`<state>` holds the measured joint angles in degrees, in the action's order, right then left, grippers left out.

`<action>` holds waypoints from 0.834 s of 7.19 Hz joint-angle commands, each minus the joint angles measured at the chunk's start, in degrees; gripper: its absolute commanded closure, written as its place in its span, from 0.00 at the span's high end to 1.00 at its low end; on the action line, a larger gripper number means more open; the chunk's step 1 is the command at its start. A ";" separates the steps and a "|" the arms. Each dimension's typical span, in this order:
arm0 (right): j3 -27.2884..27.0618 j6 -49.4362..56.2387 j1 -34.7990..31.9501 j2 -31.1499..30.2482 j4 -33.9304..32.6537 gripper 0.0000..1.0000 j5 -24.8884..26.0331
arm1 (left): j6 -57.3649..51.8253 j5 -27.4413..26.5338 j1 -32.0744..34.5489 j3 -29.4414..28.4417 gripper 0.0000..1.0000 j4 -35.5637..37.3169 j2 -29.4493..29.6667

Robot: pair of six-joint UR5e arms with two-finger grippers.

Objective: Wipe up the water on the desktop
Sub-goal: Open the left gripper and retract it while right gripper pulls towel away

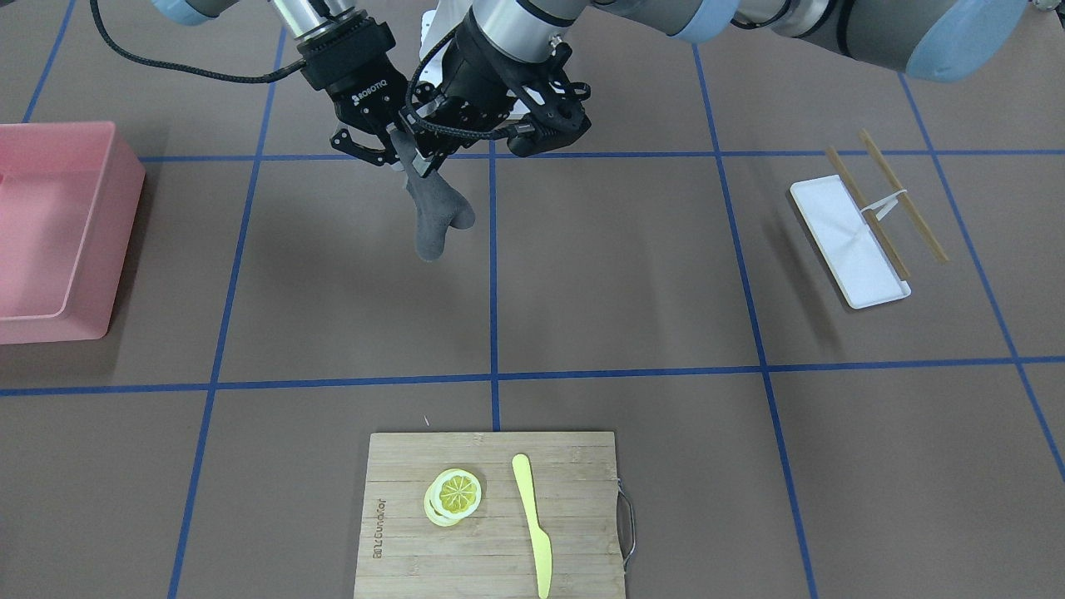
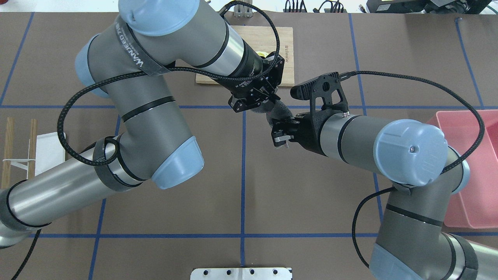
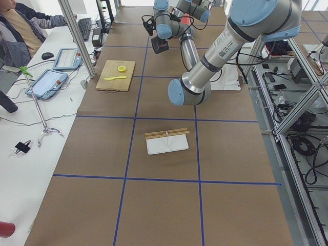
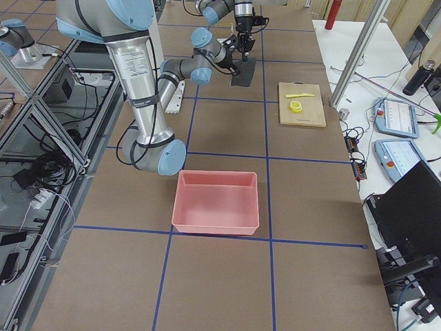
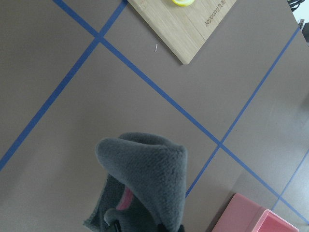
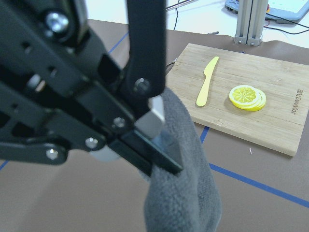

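Found, on the operators' side, a white bench (image 3: 25,154) along the edge of the desk (image 1: 624,274), carrying two tablets (image 3: 46,82), with a seated person (image 3: 20,31) at its far corner and aluminium posts (image 3: 77,36) rising beside. Saw the desk itself as a broad matte brown sheet under everything, cut into big rectangles by thin blue tape lines (image 1: 493,274). Noted at its near edge a bamboo cutting board (image 1: 582,499) bearing stacked lemon slices (image 1: 453,495) and a yellow knife (image 1: 532,524) just beside them. Spotted farther in a pink bin (image 1: 50,329) toward the robot's right and a white tray (image 1: 844,241) toward its left, one of two wooden sticks (image 1: 903,195) lying along the tray's long edge, the other just beside. Marked, farther again, a grey cloth (image 1: 437,216) dangling over the desk, pinched at its top by the left claw (image 2: 272,104), clamped tight. Caught the right claw (image 2: 281,134) just beside, jaws nearly shut, gripping nothing; could not settle any touch with the cloth. Glimpsed beyond the robot metal framing (image 3: 302,102) and loose cables (image 3: 307,148).
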<state>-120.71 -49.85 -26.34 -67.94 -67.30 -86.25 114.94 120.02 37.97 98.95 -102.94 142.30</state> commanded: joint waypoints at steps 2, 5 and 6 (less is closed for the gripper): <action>-0.40 -2.61 -0.29 -4.01 -0.20 0.00 -0.06 | -0.85 -0.66 2.18 0.36 0.98 0.02 -1.58; -1.54 -12.55 -3.53 -17.35 -1.26 0.00 -5.56 | -21.24 -0.84 11.75 3.27 0.98 -0.07 -16.05; -0.85 -12.64 -4.85 -19.40 -2.04 0.00 -10.47 | -29.60 -0.75 16.04 3.35 0.98 0.19 -20.27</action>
<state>-121.92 -61.69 -29.48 -83.78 -68.71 -91.60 95.62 119.29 49.49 102.16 -102.97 127.29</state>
